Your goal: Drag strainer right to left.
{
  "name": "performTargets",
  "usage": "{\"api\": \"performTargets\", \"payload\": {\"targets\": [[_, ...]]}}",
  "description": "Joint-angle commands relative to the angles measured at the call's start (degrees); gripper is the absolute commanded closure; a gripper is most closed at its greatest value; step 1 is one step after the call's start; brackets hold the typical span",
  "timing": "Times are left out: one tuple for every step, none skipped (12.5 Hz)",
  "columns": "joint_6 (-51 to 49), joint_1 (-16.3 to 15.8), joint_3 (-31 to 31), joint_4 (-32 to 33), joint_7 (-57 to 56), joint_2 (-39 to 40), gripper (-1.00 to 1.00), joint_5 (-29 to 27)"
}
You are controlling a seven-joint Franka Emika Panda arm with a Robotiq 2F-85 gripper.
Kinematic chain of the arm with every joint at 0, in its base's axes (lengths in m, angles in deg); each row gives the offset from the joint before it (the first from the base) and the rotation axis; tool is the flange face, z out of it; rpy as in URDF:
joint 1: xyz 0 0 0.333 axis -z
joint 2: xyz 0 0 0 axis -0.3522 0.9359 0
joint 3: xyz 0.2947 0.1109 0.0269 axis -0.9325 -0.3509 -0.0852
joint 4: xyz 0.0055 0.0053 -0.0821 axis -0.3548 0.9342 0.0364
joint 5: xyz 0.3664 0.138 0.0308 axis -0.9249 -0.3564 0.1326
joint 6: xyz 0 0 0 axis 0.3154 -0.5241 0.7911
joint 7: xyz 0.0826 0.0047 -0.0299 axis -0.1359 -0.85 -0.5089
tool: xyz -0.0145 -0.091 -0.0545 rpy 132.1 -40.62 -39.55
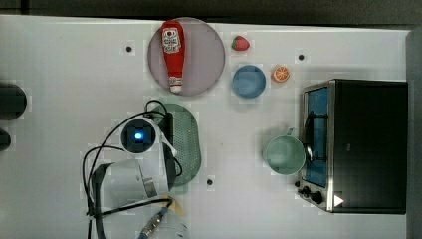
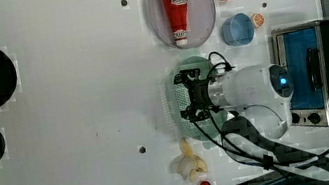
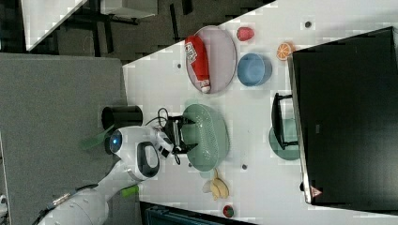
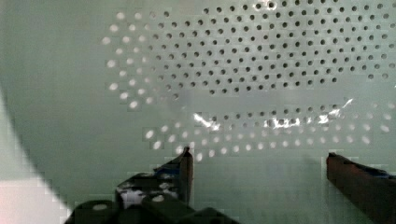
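Wrist view alone shows pincer (image 4: 259,168) fingers spread apart over the strainer (image 4: 261,70) holes

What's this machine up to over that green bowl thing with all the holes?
A single robot arm hangs over a pale green strainer on a white table. Its gripper sits just above the strainer's dotted inside with the jaws wide open, holding nothing. In the top view the strainer lies near the middle of the table, below a plate with a ketchup bottle and left of a green cup beside a toaster oven.
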Motion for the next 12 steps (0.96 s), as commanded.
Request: {"api": "performTargets", "payload": {"targets": [[-0.4, -3.4, 0.0, -2.7, 7.8, 1.5, -1.0, 0.5], [-0.6, -4.4, 0.0, -4.3, 8.8, 2.6, -1.0, 0.5], [-0.9, -5.4, 0.0, -5.7, 9.5, 3.4, -1.0, 0.5], [-1.1, -6.4, 0.0, -7.1, 9.8, 4.2, -1.0, 0.5], [-1.4, -7.3, 0.0, -8.5, 10.4, 5.0, -1.0, 0.5], [-2.0, -8.2, 0.0, -9.8, 11.1, 5.8, -1.0, 0.5], [-2.1, -9.0, 0.0, -11.1, 12.1, 6.5, -1.0, 0.4], [-2.1, -9.7, 0.0, -12.3, 13.6, 7.3, -1.0, 0.4], [-2.3, -10.3, 0.0, -13.4, 14.8, 8.2, -1.0, 0.4], [-2.3, -11.0, 0.0, -14.6, 15.4, 9.1, -1.0, 0.4], [-2.5, -11.6, 0.0, -15.7, 16.1, 9.9, -1.0, 0.4], [-2.8, -12.2, 0.0, -16.7, 16.6, 10.6, -1.0, 0.4]]}}
